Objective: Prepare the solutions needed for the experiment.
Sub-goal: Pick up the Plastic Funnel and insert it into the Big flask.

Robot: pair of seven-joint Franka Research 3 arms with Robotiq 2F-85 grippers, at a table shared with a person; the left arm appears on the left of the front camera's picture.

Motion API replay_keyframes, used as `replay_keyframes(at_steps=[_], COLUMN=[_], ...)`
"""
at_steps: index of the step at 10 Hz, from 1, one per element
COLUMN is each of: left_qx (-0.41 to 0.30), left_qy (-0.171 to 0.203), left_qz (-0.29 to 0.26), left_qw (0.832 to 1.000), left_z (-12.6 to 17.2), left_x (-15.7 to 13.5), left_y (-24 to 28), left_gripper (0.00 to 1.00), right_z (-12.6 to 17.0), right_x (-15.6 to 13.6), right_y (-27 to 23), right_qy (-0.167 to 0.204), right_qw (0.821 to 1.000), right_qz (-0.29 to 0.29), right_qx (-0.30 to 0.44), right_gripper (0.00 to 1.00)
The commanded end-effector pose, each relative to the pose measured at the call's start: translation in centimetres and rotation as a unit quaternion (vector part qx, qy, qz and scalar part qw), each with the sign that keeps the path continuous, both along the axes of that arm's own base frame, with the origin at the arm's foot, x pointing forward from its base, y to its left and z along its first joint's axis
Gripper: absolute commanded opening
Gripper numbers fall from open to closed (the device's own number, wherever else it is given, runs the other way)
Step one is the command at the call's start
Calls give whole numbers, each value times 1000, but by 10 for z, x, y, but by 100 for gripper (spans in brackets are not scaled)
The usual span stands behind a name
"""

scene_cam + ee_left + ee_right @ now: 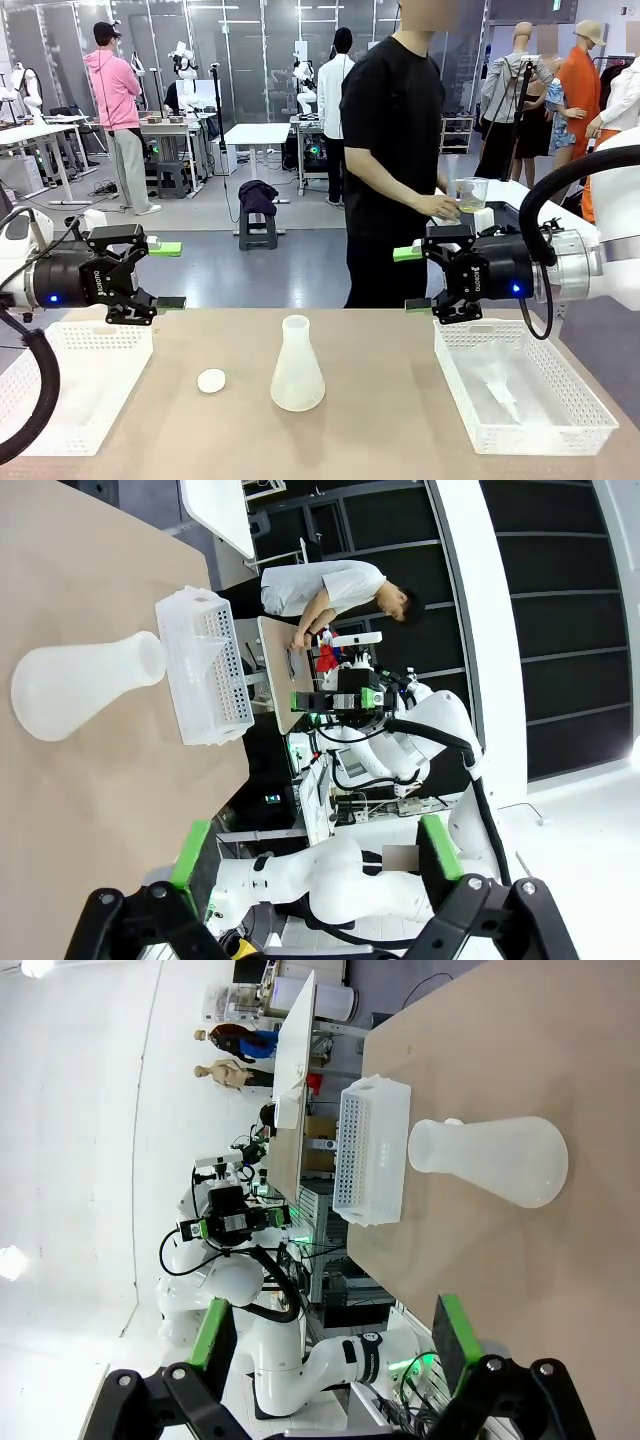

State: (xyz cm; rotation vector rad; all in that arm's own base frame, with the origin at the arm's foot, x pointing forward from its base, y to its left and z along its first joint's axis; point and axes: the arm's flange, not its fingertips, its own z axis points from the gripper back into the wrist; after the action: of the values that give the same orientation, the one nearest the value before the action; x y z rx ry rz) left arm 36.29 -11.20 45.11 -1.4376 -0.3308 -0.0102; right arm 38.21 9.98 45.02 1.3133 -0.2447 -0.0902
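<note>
Closest in, two white perforated plastic baskets sit on the tan counter [380,440], the left basket [80,385] and the right basket [520,390]. The right one has something thin and clear lying in it, can't make out what. Between them there's loads of bare counter, with just a small white round stopper [211,380] and, near it on the right, a frosted conical flask [297,368] standing upright, wide base down. Can't tell if anything's in it.

Over the far edge, the left pincer [168,275] and right pincer [412,279] hover facing each other, well apart. Both have their green pads spread wide, holding nothing.

Behind, a person's hand [438,207] holds a clear beaker [472,190] just above the right pincer, with a little pale yellowish solution [472,206] at its bottom.
</note>
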Motion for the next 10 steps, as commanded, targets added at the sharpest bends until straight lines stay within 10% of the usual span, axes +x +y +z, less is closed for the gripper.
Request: replay_keyframes(at_steps=[1, 6, 10], left_qx=[0, 0, 0], left_qy=[-1, -1, -1], left_qz=[4, 4, 4], left_qw=[1000, 1000, 1000], left_z=[0, 0, 0], left_x=[0, 0, 0], left_y=[4, 4, 4], left_gripper=[100, 100, 100], right_z=[-1, -1, 11], right_x=[1, -1, 42], right_y=[2, 0, -42], right_qy=[7, 1, -118], right_qw=[1000, 1000, 962], right_qz=[3, 1, 31], right_qx=[2, -1, -246], right_gripper=[100, 100, 100])
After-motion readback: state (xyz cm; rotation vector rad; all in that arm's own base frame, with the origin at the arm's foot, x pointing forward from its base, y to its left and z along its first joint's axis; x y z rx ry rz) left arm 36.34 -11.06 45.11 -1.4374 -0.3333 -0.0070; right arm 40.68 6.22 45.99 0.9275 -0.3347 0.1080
